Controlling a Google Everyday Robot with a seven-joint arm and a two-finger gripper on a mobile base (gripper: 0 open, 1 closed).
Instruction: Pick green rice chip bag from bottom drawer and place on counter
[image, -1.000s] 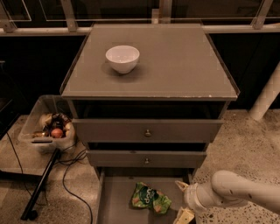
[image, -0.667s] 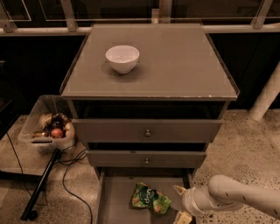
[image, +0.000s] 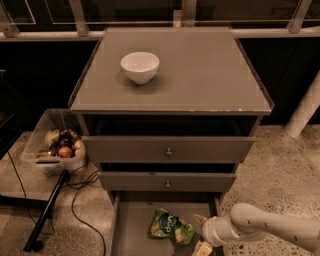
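The green rice chip bag (image: 171, 227) lies flat on the floor of the pulled-out bottom drawer (image: 131, 231), near its middle. My gripper (image: 199, 233) reaches in from the right on a white arm and sits just right of the bag, low over the drawer. Its two tan fingers (image: 198, 218) are spread apart with nothing between them. The counter (image: 200, 75) is the flat grey-brown top of the cabinet, above the drawers.
A white bowl (image: 140, 66) stands on the counter's left half. Two upper drawers with small round knobs (image: 169, 151) overhang the bottom drawer. A clear bin of oddments (image: 56, 145) and black cables (image: 75, 195) sit on the floor to the left. A white post (image: 305, 110) stands at the right.
My arm has moved down at the drawer's right side, bringing the gripper closer to the bag. The bag has not moved.
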